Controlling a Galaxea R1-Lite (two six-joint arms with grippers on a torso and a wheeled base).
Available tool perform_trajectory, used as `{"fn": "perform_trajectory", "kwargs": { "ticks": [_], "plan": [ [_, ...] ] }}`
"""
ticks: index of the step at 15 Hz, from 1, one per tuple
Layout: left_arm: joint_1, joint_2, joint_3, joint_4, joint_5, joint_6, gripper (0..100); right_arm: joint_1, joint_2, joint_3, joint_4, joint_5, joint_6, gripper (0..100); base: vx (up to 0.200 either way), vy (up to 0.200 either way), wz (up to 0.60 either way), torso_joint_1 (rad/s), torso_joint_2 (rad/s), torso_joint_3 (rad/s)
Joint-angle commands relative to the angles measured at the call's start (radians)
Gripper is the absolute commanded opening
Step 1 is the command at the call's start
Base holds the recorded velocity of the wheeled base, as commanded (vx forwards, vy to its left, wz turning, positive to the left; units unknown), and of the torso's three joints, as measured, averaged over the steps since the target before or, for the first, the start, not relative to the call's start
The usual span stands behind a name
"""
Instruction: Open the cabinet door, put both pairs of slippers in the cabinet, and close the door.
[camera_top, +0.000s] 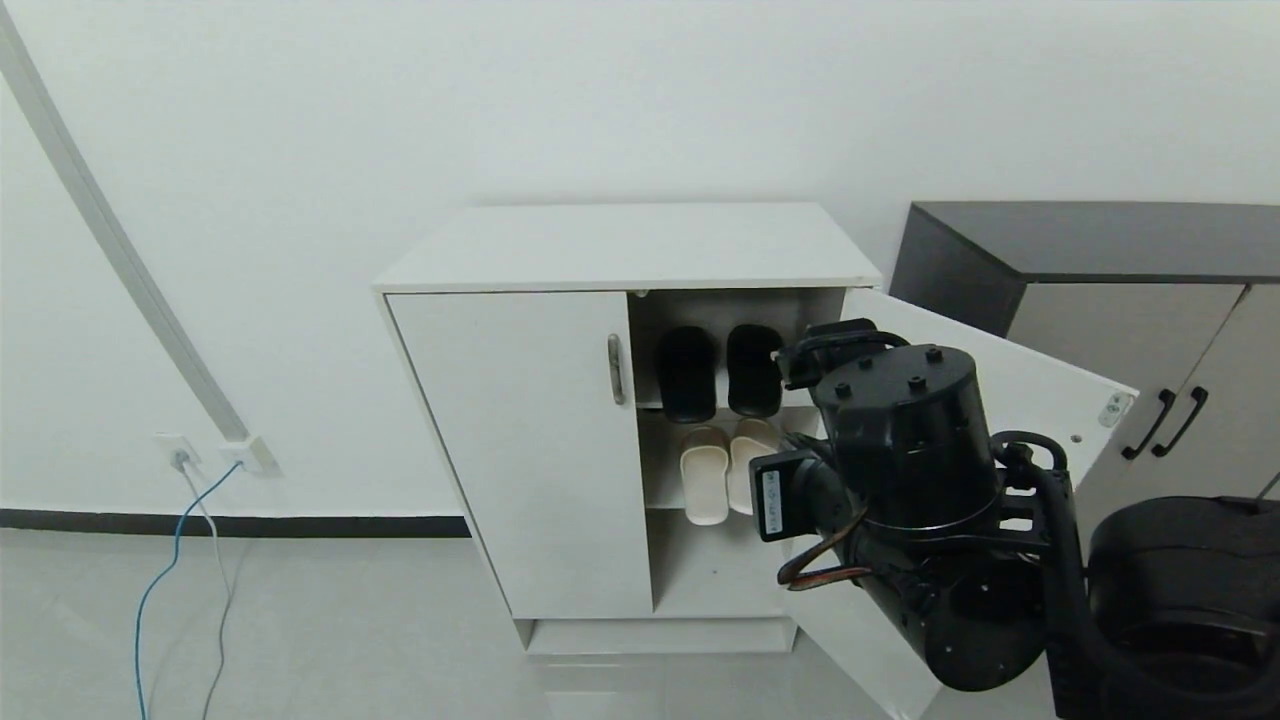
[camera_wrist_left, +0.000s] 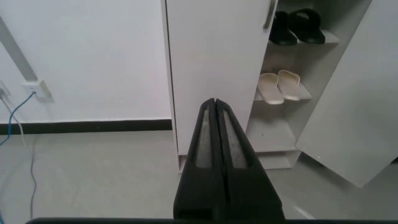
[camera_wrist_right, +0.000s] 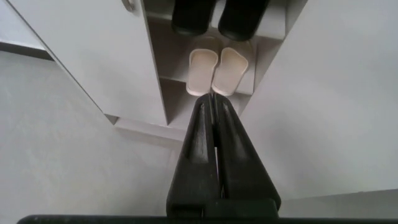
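Clenched to a hairline slit and grasping nothing, the right claw (camera_wrist_right: 211, 98) points into the open half of the white wooden two-door cabinet (camera_top: 620, 245), touching neither shelf nor panel. The left claw (camera_wrist_left: 214, 102) is likewise pressed tight on itself, empty, and held well back from the cabinet front. Both pairs look to be stowed. The pair of black rubber slippers (camera_top: 718, 372) lies side by side on the upper shelf, and the pair of cream rubber slippers (camera_top: 722, 470) sits on the middle shelf, directly at six o'clock from the black pair, toes hanging a little past the shelf edge. The bottom compartment holds no footwear. In the head view the flat white right-hand door (camera_top: 1045, 395) stands swung out toward four o'clock from the opening, while the left-hand door (camera_top: 520, 450) with its slim metal handle (camera_top: 616, 369) is closed at nine o'clock from it. So the step in hand appears to be the last one, closing the door. The right arm sits between the shelves and the open panel, so I judge it must first draw clear of the door's swing. The claw can then go to the panel's outer face and push it round toward nine o'clock until it meets the frame. A dark grey neighbouring cabinet (camera_top: 1100, 240) stands close at three o'clock, leaving little room behind the panel
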Motion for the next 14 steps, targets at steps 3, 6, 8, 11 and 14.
{"fn": "perform_trajectory", "kwargs": {
  "ticks": [3,6,8,11,14],
  "plan": [
    [0.000,0.001,0.000,0.000,0.000,0.000,0,-0.004,0.003,0.000,0.000,0.000,0.001,0,0.000,0.000,0.00,0.191,-0.50,-0.321],
    [0.000,0.001,0.000,0.000,0.000,-0.002,0,-0.009,0.005,0.000,-0.002,0.000,0.001,0,0.000,0.000,0.00,0.198,-0.52,-0.313],
    [0.000,0.001,0.000,0.000,0.000,-0.002,0,-0.015,0.008,0.000,-0.002,0.000,0.003,0,0.000,0.000,0.00,0.222,-0.55,-0.322],
    [0.000,0.001,0.000,0.000,0.000,-0.002,0,-0.033,0.011,0.002,-0.011,0.020,0.003,0,0.000,0.000,0.00,0.243,-0.56,-0.328],
    [0.000,0.001,0.000,0.000,0.000,-0.002,0,-0.036,0.011,0.014,-0.017,0.026,0.000,0,0.000,0.000,0.00,0.255,-0.59,-0.339]
  ]
}}
